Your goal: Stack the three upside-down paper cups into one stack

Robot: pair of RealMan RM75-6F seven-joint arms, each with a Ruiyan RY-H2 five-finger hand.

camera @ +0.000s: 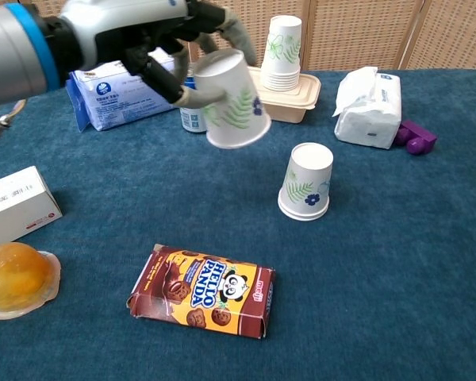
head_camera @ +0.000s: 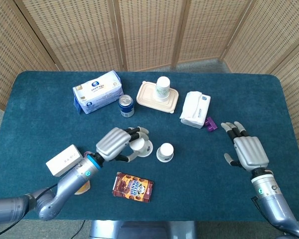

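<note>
The left hand (camera: 155,36) grips a tilted paper cup (camera: 232,101) above the table, beside the upside-down cup (camera: 306,181). The right hand (head_camera: 246,150) lies empty, fingers spread

Blue table (head_camera: 50,99): tissue box (head_camera: 97,91), can (head_camera: 126,106), tray (head_camera: 150,96), cup (camera: 305,182), biscuit box (camera: 201,290).
</note>
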